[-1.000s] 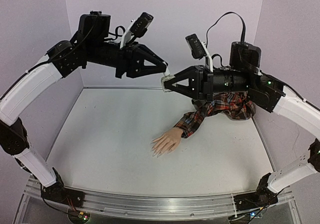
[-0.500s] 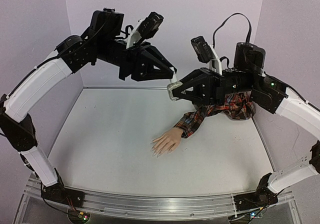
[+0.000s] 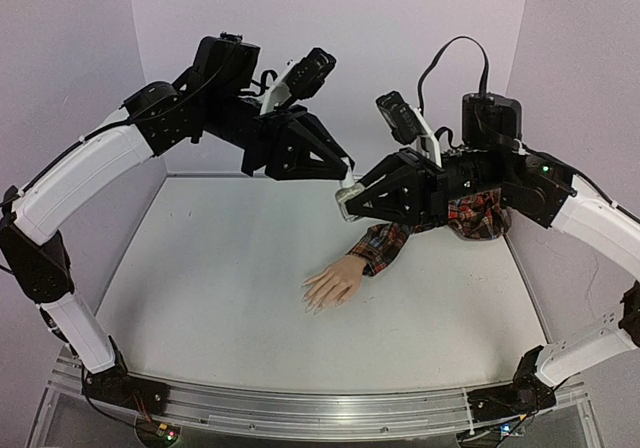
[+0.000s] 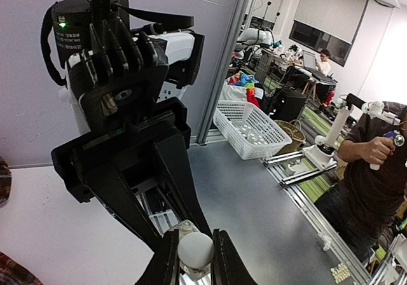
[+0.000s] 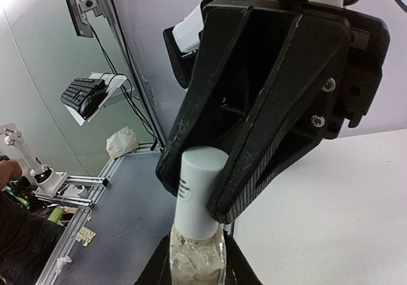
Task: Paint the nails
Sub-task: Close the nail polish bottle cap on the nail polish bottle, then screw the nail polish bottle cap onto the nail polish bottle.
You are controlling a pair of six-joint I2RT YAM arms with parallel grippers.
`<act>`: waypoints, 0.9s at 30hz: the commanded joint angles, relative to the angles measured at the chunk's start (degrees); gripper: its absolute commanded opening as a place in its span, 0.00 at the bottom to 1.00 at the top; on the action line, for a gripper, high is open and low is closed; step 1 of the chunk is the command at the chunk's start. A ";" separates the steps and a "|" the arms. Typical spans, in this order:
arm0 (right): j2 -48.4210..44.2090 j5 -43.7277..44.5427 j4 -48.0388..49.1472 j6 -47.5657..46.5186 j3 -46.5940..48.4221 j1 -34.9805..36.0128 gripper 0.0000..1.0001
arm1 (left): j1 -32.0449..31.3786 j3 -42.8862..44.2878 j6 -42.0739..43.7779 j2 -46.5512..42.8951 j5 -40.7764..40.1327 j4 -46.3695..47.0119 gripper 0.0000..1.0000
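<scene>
The mannequin hand [image 3: 335,284] lies palm down on the white table, its red plaid sleeve [image 3: 400,236] running back right. Its nails [image 3: 313,305] are too small to make out. High above it, my right gripper [image 3: 347,205] is shut on a small clear bottle [image 5: 197,254]. My left gripper [image 3: 346,176] is shut on the bottle's white cap [image 5: 200,193], which also shows between the fingers in the left wrist view [image 4: 195,249]. The two grippers meet tip to tip in mid-air. The cap sits on the bottle; no brush shows.
The white table [image 3: 220,268] has pale lavender walls at the back and both sides. The sleeve bunches under my right arm at the back right. A metal rail [image 3: 300,408] runs along the near edge.
Both grippers, joined at the bottle, have moved a little right and lower. The left arm has reached farther in; the right gripper now tilts downward.
</scene>
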 commanded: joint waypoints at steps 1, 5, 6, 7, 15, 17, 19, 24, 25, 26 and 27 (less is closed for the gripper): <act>-0.52 11.22 16.15 0.31 4.60 -0.99 0.00 | -4.02 -6.39 -3.32 -0.04 -7.64 -0.08 0.27; -0.60 11.74 16.00 0.42 3.51 -0.99 0.00 | -3.79 -10.29 -3.66 -3.68 -11.76 3.76 0.57; -0.68 12.00 15.95 0.38 3.19 -0.99 0.00 | -3.61 -11.95 -4.04 -5.00 -12.56 5.61 0.63; -0.77 12.31 15.91 0.35 2.83 -0.98 0.00 | -3.39 -13.53 -4.51 -6.57 -13.04 7.48 0.68; -3.73 14.08 15.63 -0.79 -1.13 -1.19 0.00 | -1.44 -21.36 -10.11 -12.99 -22.56 14.74 0.88; -4.45 13.54 15.50 -0.80 -1.30 -1.17 0.00 | -0.49 -21.78 -12.49 -12.30 -24.85 15.73 0.99; -5.34 14.05 15.21 -0.86 -1.50 -1.11 0.00 | -0.02 -23.01 -14.42 -12.02 -25.78 17.82 1.00; -8.11 18.65 12.32 -4.51 -2.62 -1.12 0.00 | 0.10 -27.00 -16.81 -13.42 -27.08 21.64 1.00; -8.78 20.44 11.07 -5.12 -2.98 -1.13 0.00 | 0.11 -27.93 -17.22 -14.13 -27.76 22.19 1.00; -9.41 22.42 10.05 -5.53 -3.36 -1.15 0.00 | 0.11 -28.89 -17.76 -14.97 -28.67 22.73 1.00; -9.97 24.43 9.63 -5.80 -3.75 -1.14 0.00 | 0.11 -29.96 -18.43 -15.87 -29.74 23.14 0.99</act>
